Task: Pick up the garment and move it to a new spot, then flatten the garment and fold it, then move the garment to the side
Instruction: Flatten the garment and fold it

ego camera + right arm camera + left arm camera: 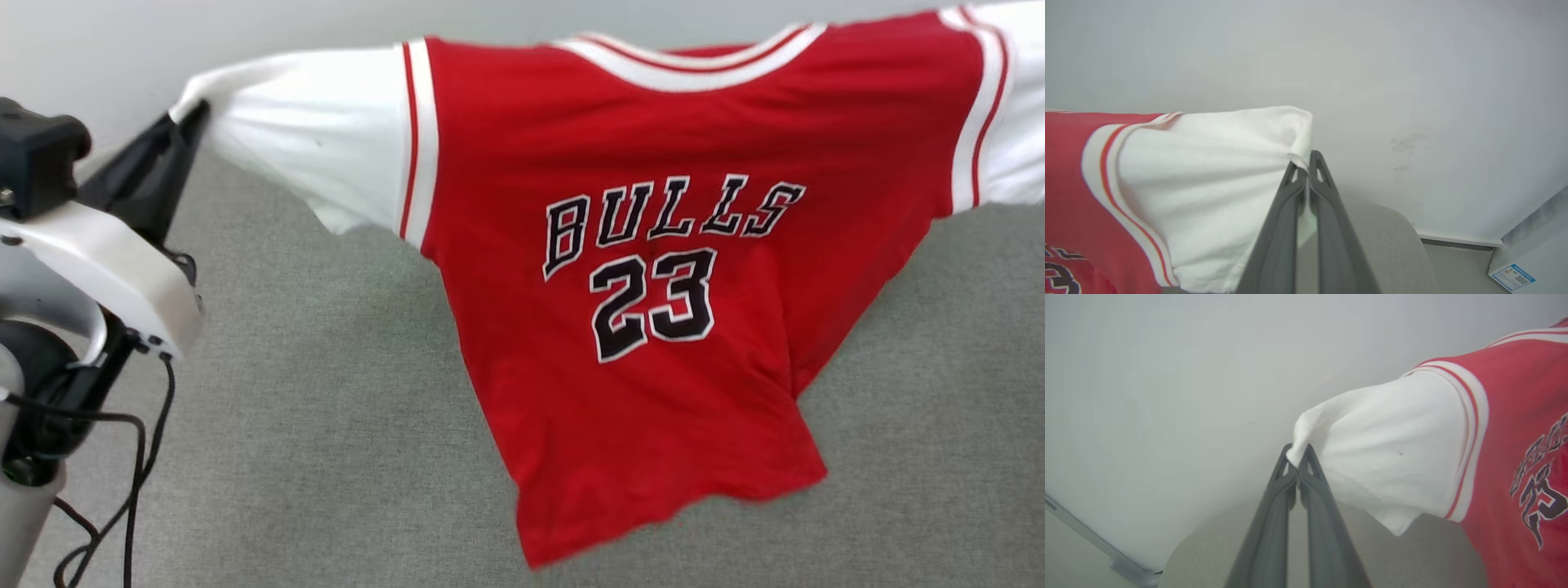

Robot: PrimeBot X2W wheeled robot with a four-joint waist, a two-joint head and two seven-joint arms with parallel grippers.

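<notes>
The garment [637,327], a red shirt with white sleeves and a black "BULLS 23" print, hangs spread out in the air, front toward me, over the grey fabric table [326,425]. Its lower hem droops onto or just above the surface. My left gripper [189,114] is shut on the tip of the left white sleeve [1388,453], pinched between its dark fingers [1274,506]. In the right wrist view my right gripper [1303,165] is shut on the edge of the other white sleeve [1216,171], with the red body [1069,196] trailing to the left.
A pale wall [98,49] rises just behind the table. The rounded table corners show under each gripper [1384,245]. Floor and a white box with a blue label [1515,275] lie past the right corner. Black cables [131,490] hang by my left arm.
</notes>
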